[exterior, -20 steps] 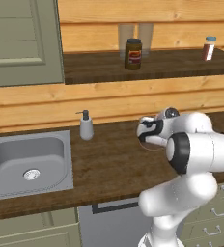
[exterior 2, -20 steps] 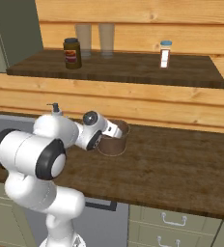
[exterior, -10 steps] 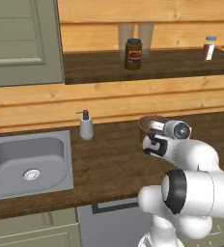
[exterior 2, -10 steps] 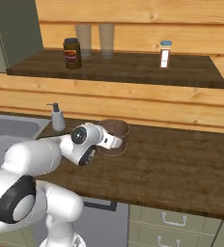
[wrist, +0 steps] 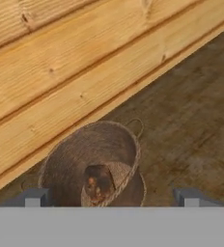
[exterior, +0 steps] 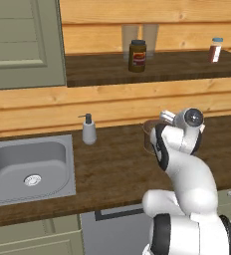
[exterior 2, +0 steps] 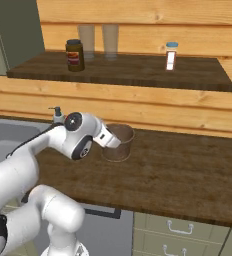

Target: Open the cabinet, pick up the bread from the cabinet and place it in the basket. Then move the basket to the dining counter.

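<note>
The round brown woven basket (wrist: 87,161) stands on the wooden worktop by the plank wall, with a small dark-brown bread (wrist: 98,182) lying on its bottom. My gripper (wrist: 111,197) hovers just short of the basket, looking down into it, open, with nothing between its fingertips (wrist: 34,197). From the right base view the basket (exterior 2: 120,143) has my hand at its left side. In the left base view my arm covers most of the basket (exterior: 148,133). The grey-green cabinet (exterior: 23,45) hangs at the upper left. The dining counter is out of view.
A steel sink (exterior: 28,167) is set in the worktop at left, with a soap dispenser (exterior: 89,130) beside it. The wall shelf (exterior 2: 123,70) carries a dark labelled jar (exterior 2: 74,55), two glasses (exterior 2: 95,40) and a small white bottle (exterior 2: 171,56). Bare worktop lies right of the basket.
My arm has folded down and swung its upper links lower and forward, while the hand stays at the basket. The basket and bread have not moved. The jaws stay open.
</note>
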